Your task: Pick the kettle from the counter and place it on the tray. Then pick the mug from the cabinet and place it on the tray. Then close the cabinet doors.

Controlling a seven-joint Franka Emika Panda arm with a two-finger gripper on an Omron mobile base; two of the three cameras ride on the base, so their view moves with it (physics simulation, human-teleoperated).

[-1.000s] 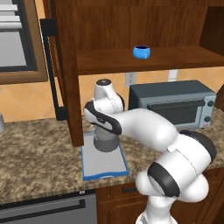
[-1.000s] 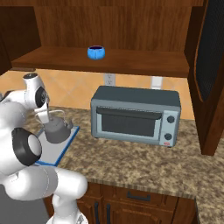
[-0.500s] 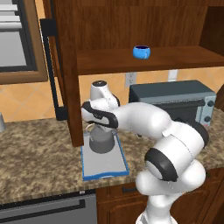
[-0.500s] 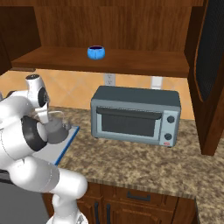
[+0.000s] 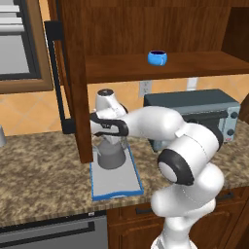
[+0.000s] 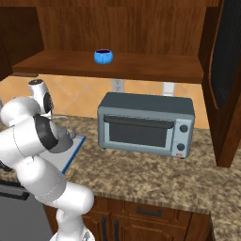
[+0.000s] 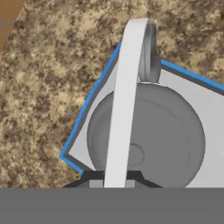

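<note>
A: How is the claw (image 7: pixel 114 181) sitting right now?

B: It is pinching narrow on the thin arched handle of the kettle (image 7: pixel 148 140), right at the top of the arch. In the hand view the pale handle is running straight up from between the finger tips, over the domed lid.

A: And where is the kettle?

B: It is resting on or just above the tray (image 5: pixel 116 180), toward the tray's far end, near the bench's back edge; I cannot tell whether its base is touching. The spout is pointing past the tray's blue rim toward the bare bench (image 5: pixel 39 170).

A: How is it going to handle?

B: I am judging it stiff metal and fairly heavy for that wire handle. It is probably wanting to swing under the grip, so the top of the arch looks like the right hold. The smooth handle may be slipping sideways if the claw tilts.

A: What about the mug (image 5: pixel 157 57)?

B: It is standing upright on the shelf of the cabinet (image 6: pixel 117 63), about midway between the shelf's front and back. It is looking small, light and hard, likely best taken across the rim or wall.

A: And the room around them?

B: A toaster oven (image 6: pixel 147 123) is sitting on the speckled bench against the back wall, below the shelf. The cabinet doors (image 5: pixel 73 78) are hanging open on both sides.
</note>
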